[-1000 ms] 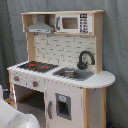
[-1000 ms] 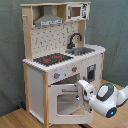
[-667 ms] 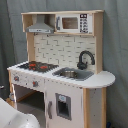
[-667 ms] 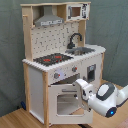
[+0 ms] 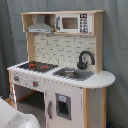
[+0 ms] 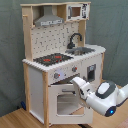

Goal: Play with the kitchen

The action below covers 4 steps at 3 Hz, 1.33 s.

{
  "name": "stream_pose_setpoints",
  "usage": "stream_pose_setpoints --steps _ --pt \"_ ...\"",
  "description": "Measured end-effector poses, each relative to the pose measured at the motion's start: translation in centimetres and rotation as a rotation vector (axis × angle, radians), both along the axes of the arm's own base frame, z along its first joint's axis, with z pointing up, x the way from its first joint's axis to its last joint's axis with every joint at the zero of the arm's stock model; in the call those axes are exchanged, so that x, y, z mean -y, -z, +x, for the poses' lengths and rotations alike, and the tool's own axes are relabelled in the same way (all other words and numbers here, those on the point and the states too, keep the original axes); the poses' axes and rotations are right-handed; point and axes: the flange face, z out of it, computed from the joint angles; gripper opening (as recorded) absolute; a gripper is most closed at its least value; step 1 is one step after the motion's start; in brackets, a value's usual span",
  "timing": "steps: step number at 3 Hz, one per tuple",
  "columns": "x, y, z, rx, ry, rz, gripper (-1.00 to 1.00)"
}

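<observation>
— Your gripper (image 6: 76, 81), fingers' state impossible to tell, meets the top edge of the oven door (image 6: 67, 100), likely to swing it.

— And the kitchen (image 5: 60, 70)?

— You have it standing upright against a grey backdrop (image 5: 116, 45) in both exterior views.

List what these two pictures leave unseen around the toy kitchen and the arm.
- Gripper: in the second exterior view the arm reaches to the oven door, but its tip blends into the white front.
- Arm in the first exterior view: only a white blurred shape at the lower left corner, cut off by the edge.
- Sink contents: too blurred in both exterior views.
- Microwave buttons: too small to read.
</observation>
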Motion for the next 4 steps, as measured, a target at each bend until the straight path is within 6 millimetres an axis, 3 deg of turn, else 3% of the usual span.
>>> stream_pose_setpoints --steps 2,4 --pt "-1.9 -3.0 -0.4 0.017 0.013 -0.155 1.00" --pt "-1.6 -5.4 0.2 -0.020 0.078 -0.307 1.00"
